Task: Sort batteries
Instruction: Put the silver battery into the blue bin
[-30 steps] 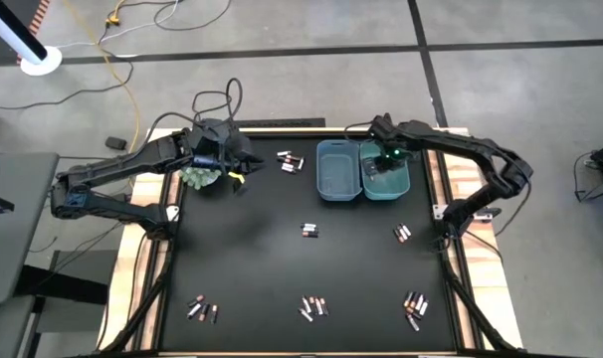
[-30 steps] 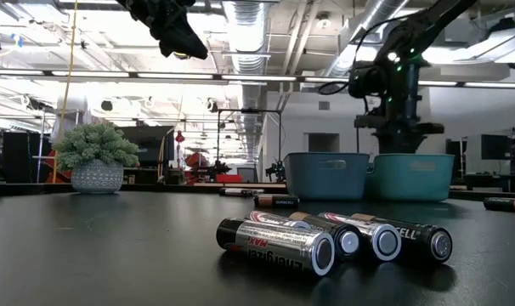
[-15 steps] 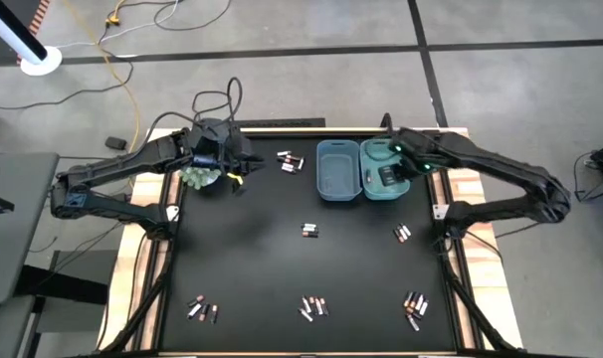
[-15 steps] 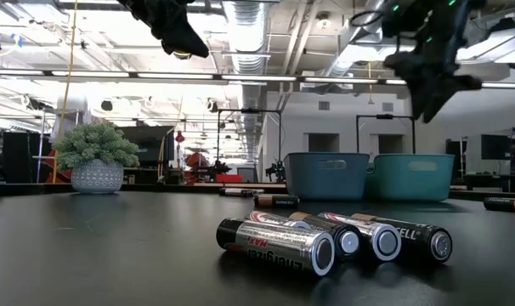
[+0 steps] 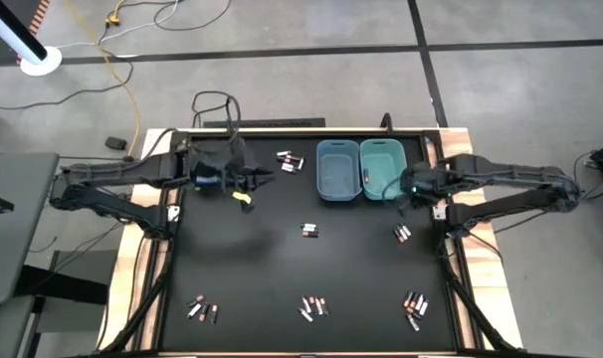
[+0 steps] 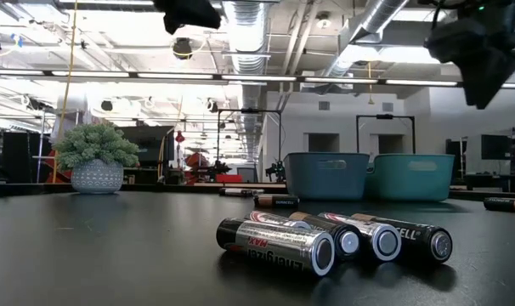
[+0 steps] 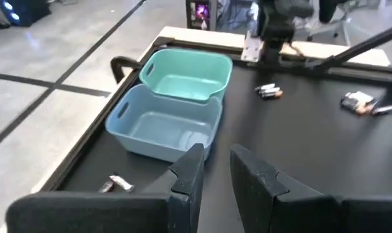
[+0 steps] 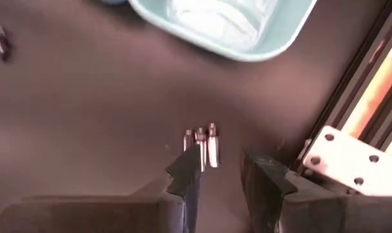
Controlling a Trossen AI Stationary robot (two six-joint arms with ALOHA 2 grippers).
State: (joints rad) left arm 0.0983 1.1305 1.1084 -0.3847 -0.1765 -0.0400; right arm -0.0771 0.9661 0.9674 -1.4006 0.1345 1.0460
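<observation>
Small clusters of batteries lie on the black table: by the blue bin, at mid-table, near the right edge and along the near edge. The blue bin and the teal bin stand side by side at the far edge. My left gripper hovers open at the far left, pointing at the bins. My right gripper is open and empty, pointing down just off the teal bin's near right corner, above three batteries.
A potted plant stands at the table's far left, below my left arm. A yellow bit is fixed on the left gripper. Wooden rails edge the table on both sides. Free black surface lies between the battery clusters.
My right gripper has left the spot above the teal bin, rising and swinging toward the table's near right, and has rolled at the wrist. My left gripper has swung a little toward the near edge. The batteries and bins on the table have stayed put.
</observation>
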